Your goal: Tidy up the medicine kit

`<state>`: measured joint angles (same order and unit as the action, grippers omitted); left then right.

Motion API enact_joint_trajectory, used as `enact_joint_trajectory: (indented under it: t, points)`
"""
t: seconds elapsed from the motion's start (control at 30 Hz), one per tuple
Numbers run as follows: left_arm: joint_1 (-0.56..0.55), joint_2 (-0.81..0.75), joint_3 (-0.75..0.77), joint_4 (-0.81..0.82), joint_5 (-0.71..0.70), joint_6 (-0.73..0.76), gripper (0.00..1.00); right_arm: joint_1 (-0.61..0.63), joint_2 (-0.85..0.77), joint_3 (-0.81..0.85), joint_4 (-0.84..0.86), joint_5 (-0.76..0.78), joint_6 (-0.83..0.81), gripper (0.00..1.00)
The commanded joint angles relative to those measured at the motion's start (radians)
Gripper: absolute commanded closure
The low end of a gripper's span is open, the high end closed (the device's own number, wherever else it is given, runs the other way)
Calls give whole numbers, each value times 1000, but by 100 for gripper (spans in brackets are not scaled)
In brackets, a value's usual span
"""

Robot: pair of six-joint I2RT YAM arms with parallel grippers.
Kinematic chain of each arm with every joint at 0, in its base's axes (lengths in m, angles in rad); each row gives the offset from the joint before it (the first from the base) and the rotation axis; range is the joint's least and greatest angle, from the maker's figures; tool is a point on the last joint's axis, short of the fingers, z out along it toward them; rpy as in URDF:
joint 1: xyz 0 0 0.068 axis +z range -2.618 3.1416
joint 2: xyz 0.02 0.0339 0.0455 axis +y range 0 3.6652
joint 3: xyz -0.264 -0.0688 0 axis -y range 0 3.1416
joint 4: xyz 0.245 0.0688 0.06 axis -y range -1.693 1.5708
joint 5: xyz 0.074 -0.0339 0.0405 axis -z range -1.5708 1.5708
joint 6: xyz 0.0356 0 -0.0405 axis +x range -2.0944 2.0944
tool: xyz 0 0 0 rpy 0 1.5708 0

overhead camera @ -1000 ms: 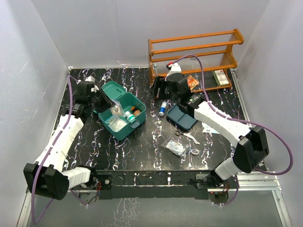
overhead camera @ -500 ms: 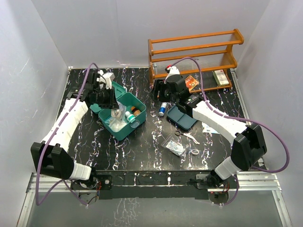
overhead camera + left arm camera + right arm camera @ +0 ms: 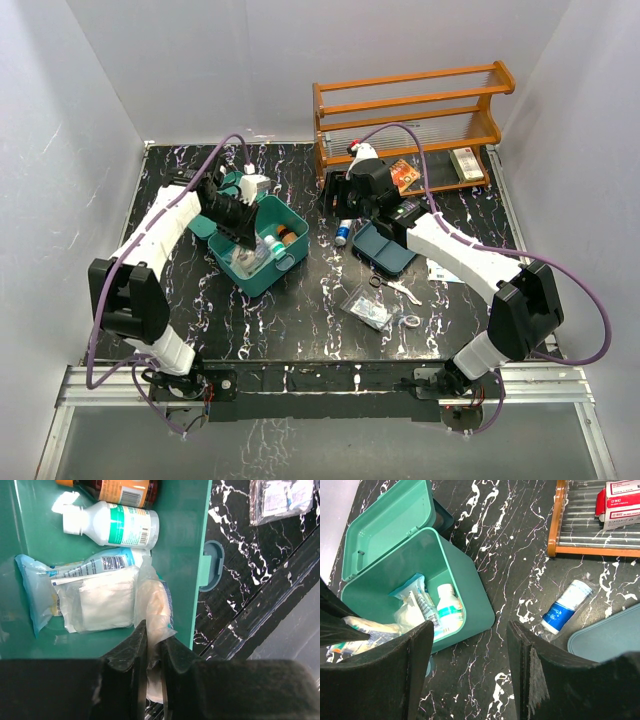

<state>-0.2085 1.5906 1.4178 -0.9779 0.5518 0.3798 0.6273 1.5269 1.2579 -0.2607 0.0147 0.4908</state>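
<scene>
The kit (image 3: 264, 278) sits left of centre on the table (image 3: 300, 322), its lid (image 3: 385, 525) open toward the rear left. Inside, two bottles (image 3: 115, 526) lie side by side at the right end, flat packs (image 3: 100, 602) lie beside them, and a pouch (image 3: 152, 605) hangs from my left gripper over the kit. The rack (image 3: 410, 110) stands at the rear right, with a box (image 3: 466, 162) and a packet (image 3: 405, 175) on its bottom shelf. In front of it lies the tray (image 3: 383, 248), with a tube (image 3: 343, 232) just to its left. Scissors (image 3: 392, 287) and a bag (image 3: 365, 308) lie in front of the tray.
</scene>
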Motion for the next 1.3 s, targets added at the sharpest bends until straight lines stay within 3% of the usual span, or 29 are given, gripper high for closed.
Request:
enact_joint_trajectory:
  t: [0.0, 0.37, 0.47, 0.63, 0.7, 1.0, 1.27]
  points:
    - [5, 17, 43, -62, 53, 93, 90, -4, -17, 25, 31, 2, -14, 43]
    - [5, 37, -16, -31, -76, 106, 88, -5, -41, 4, 54, 36, -79, 42]
    - [5, 79, 18, -14, -109, 81, 80, -7, -30, 9, 58, 31, -94, 42]
    - [5, 119, 76, 6, -233, -5, 49, -8, -18, 25, 58, 40, -117, 42]
    - [6, 114, 88, 13, -276, -25, 43, -9, -21, 23, 58, 42, -119, 42]
    - [5, 79, 148, 43, -395, -64, 43, -15, -32, 18, 61, 44, -116, 41]
    - [-11, 5, 39, 111, -195, -125, 50, -17, -69, -23, 51, 85, -79, 41]
